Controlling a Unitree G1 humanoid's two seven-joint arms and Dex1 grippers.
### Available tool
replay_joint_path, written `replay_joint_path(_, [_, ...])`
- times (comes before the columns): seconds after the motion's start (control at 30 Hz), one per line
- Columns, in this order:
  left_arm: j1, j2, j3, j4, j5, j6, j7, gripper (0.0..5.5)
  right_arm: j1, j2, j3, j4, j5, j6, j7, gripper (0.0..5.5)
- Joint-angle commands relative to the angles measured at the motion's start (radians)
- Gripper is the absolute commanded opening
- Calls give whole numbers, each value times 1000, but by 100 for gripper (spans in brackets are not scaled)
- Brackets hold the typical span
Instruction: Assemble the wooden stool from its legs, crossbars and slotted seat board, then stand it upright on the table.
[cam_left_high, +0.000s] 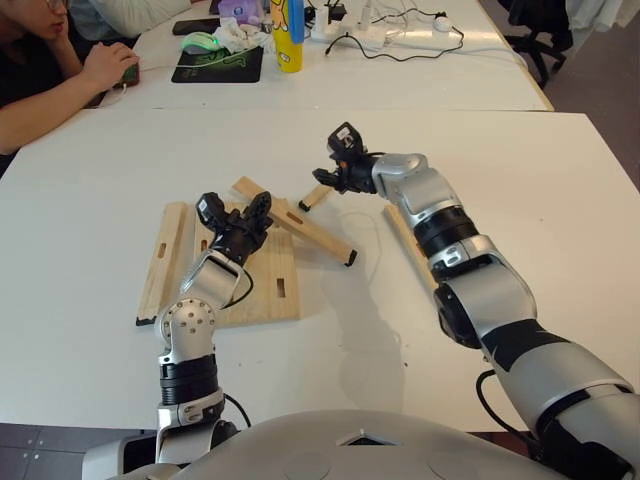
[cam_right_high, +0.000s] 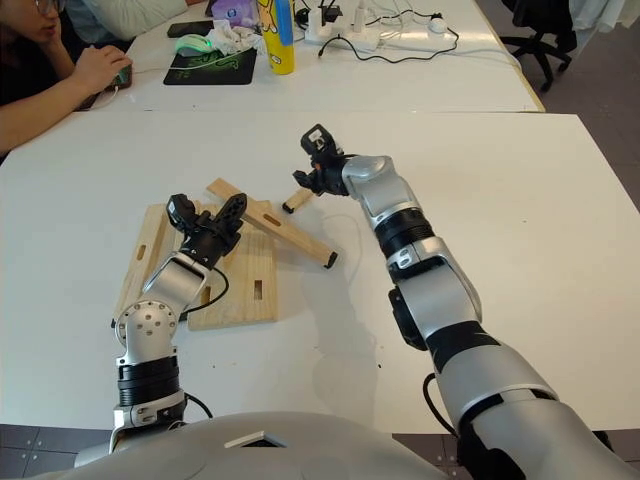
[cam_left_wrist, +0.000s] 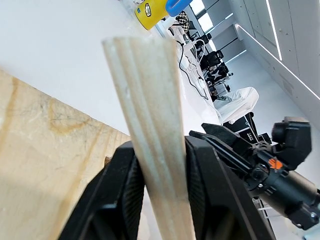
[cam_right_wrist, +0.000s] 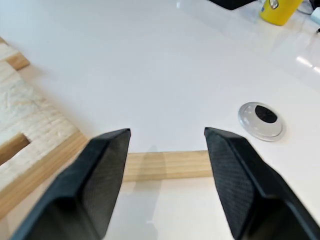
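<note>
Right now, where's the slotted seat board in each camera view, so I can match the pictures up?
Left eye: slotted seat board lies flat on the table, under the left end effector.
Right eye: same spot, under that end effector.
Left wrist: the wood surface beneath the gripped leg.
Right wrist: beside the right end effector, one slot showing.
Shared landmark: yellow bottle, in all four views.

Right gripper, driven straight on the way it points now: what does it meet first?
Most likely the short crossbar lying on the table, spanning the gap ahead of the open right gripper. How far off is unclear.
</note>
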Motion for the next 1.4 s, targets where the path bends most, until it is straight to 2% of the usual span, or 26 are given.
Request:
replay_joint_path(0.03, [7,18,-7,28,57,27,23,107,-94,88,-69,178,8,-56,-71,274])
replay_joint_path(0.2, [5,17,-6,29,58,29,21,107,-110,114,-87,285,-29,-58,-102,274])
replay_joint_path(0.5, [-2,13,-8,38,61,29,15,107,-81,41,-37,336,-142,-43,-26,274])
replay_joint_path(0.73, [9,8,-3,26,60,24,20,107,-76,-50,-33,325,-163,-46,132,274])
replay_joint_path(0.97, [8,10,3,21,58,25,22,107,5,-199,99,280,-264,-109,496,274])
replay_joint_path(1.13, [11,10,6,17,57,26,23,107,49,-319,176,233,-324,-246,618,274])
replay_joint_path(1.3, [9,13,9,18,57,30,21,107,5,-353,137,224,-284,-284,656,274])
replay_joint_path(1.4, [3,14,12,20,57,31,19,107,-56,-311,3,242,-176,-156,537,274])
